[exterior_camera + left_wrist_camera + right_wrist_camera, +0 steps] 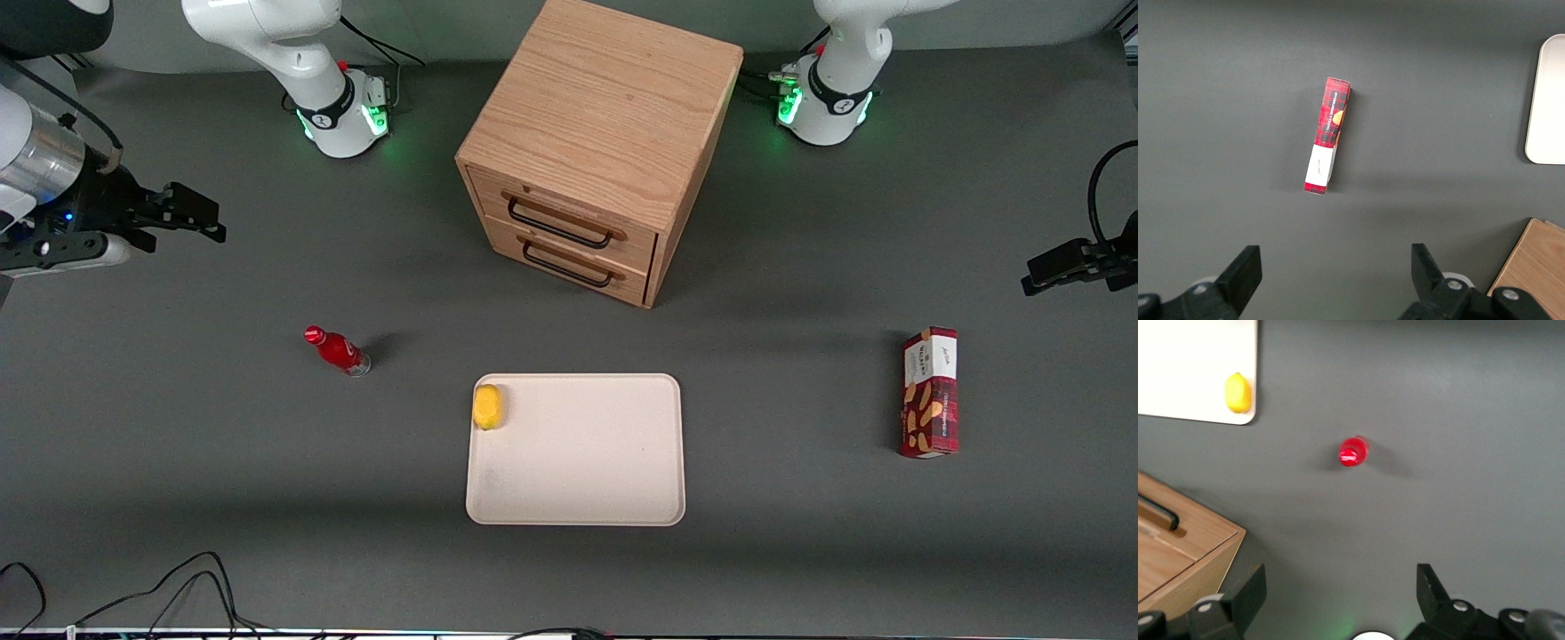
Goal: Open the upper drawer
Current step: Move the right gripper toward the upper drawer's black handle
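The wooden cabinet (605,116) stands at the middle of the table, farther from the front camera than the tray. Its upper drawer (569,218) is shut, with a black wire handle (558,227); the matching bottom drawer (573,264) sits below it. My gripper (191,213) hangs open and empty above the table at the working arm's end, well apart from the cabinet. In the right wrist view its fingers (1248,590) are spread wide, with a corner of the cabinet (1185,553) and a piece of black handle (1158,512) showing.
A red bottle (338,351) stands between my gripper and the tray; it also shows in the right wrist view (1353,451). A cream tray (613,498) holds a yellow lemon (487,406). A red snack box (930,393) lies toward the parked arm's end.
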You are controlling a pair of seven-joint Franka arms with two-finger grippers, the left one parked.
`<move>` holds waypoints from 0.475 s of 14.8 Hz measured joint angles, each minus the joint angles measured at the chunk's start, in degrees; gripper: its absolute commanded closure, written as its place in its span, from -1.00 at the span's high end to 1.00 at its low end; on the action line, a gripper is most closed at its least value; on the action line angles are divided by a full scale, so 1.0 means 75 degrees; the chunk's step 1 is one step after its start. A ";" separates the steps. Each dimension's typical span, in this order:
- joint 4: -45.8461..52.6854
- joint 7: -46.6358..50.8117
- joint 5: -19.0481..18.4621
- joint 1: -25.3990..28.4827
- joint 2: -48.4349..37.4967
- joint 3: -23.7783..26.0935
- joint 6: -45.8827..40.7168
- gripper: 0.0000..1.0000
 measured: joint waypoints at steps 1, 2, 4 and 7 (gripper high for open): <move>0.0073 -0.0085 0.0030 0.0002 0.0000 0.0146 -0.0072 1.00; 0.0121 -0.0114 0.0041 0.0009 0.0000 0.0324 -0.0120 1.00; 0.0138 -0.0154 0.0054 0.0025 0.0004 0.0746 -0.0158 1.00; 0.0126 -0.1027 0.0117 0.0049 0.0152 0.1590 -0.0176 1.00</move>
